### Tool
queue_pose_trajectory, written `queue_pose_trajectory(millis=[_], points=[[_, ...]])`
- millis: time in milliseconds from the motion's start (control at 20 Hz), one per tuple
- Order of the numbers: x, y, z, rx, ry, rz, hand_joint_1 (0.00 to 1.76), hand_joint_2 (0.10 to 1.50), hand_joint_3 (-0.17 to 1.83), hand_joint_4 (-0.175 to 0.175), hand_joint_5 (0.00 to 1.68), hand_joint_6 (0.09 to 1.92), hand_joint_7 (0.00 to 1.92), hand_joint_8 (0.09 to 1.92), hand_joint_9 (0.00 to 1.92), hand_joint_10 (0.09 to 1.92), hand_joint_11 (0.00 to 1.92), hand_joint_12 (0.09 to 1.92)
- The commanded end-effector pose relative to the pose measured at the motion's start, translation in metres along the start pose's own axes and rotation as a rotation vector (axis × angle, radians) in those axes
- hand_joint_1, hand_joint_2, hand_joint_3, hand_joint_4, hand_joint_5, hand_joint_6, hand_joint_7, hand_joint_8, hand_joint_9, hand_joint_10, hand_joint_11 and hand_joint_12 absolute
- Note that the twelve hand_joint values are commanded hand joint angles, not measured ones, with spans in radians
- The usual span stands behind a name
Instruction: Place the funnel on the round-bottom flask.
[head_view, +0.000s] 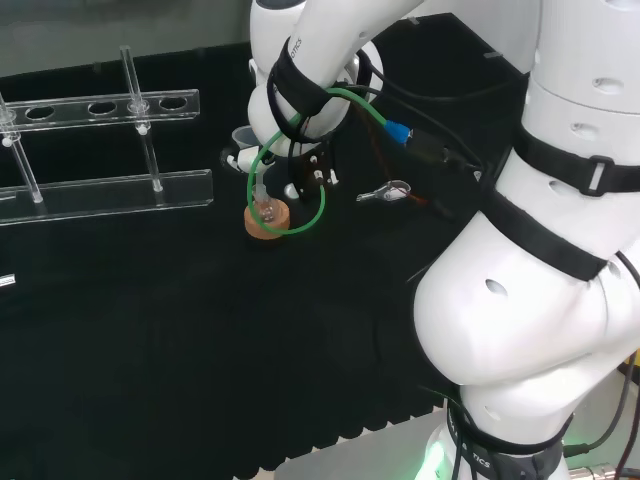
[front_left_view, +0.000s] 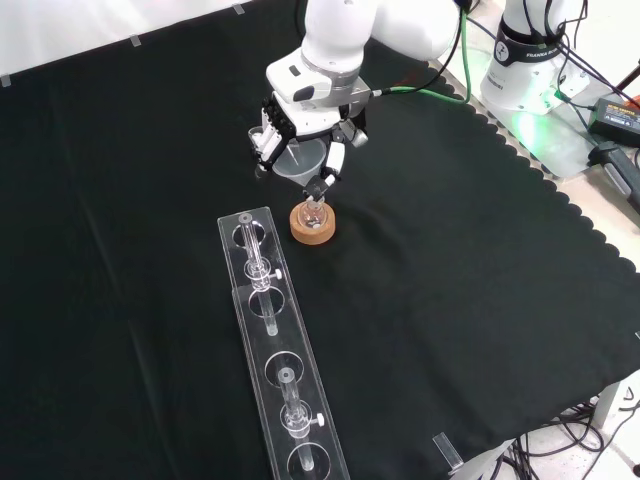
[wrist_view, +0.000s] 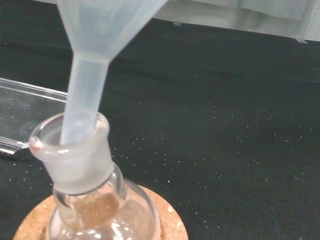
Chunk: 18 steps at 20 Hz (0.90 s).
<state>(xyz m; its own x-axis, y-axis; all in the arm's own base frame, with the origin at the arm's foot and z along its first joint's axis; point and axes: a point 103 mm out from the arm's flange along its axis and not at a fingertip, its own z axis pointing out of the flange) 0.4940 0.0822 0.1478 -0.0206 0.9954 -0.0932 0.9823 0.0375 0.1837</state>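
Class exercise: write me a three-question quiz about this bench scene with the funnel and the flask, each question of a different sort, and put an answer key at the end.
1. True or false: the funnel stem has entered the neck of the round-bottom flask.
2. What does the flask rest on? A) a red ribbed ring B) a cork ring C) the bare cloth
3. In the front view, what clear object lies just below the flask?

Key
1. True; the wrist view shows the stem tip inside the neck, while the robot hand holds the funnel.
2. B
3. The clear tube rack.
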Motion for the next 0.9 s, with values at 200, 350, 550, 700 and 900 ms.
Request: queue_pose_trajectory(millis=[200,350,550,700,900], points=[[-0.008,-0.015,0.025,-0.047,-0.075,0.004,1.23,0.64,0.6,-0.175,1.43,0.35,1.7,0.92,1.86,0.88,1.72,0.95],[-0.008,-0.018,0.022,-0.083,-0.125,0.011,1.23,0.64,0.6,-0.175,1.43,0.35,1.7,0.92,1.86,0.88,1.72,0.96],[-0.008,-0.014,0.009,-0.121,-0.169,0.02,1.23,0.64,0.6,-0.175,1.43,0.35,1.7,0.93,1.86,0.88,1.72,0.96],[-0.006,-0.011,0.009,-0.13,-0.19,0.028,1.23,0.64,0.6,-0.175,1.43,0.35,1.7,0.93,1.86,0.88,1.72,0.96],[-0.006,-0.004,0.005,-0.16,-0.232,0.032,1.23,0.64,0.6,-0.175,1.43,0.35,1.7,0.93,1.86,0.88,1.72,0.96]])
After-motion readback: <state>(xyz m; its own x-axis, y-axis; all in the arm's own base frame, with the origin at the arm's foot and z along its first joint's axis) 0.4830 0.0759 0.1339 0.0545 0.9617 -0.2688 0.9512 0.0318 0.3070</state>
